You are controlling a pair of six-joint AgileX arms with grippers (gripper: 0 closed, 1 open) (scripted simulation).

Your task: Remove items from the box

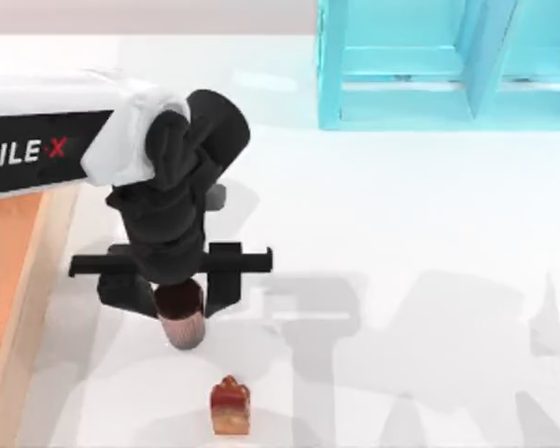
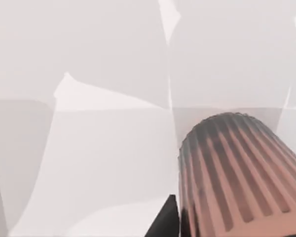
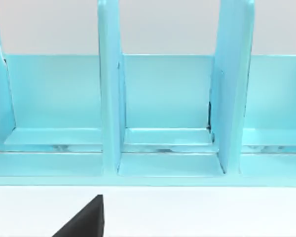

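Outside the box, the left gripper clasps the brown cup over the white table, near the red-and-tan carton.

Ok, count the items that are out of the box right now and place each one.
2. The brown cup sits between the left gripper's fingers over the white table; the red-and-tan carton stands on the table nearer the front edge. The box lies left.

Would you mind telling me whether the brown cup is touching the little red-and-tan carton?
Apart. In the top view, the cup sits between the left gripper's jaws, and bare white table plainly separates it from the carton.
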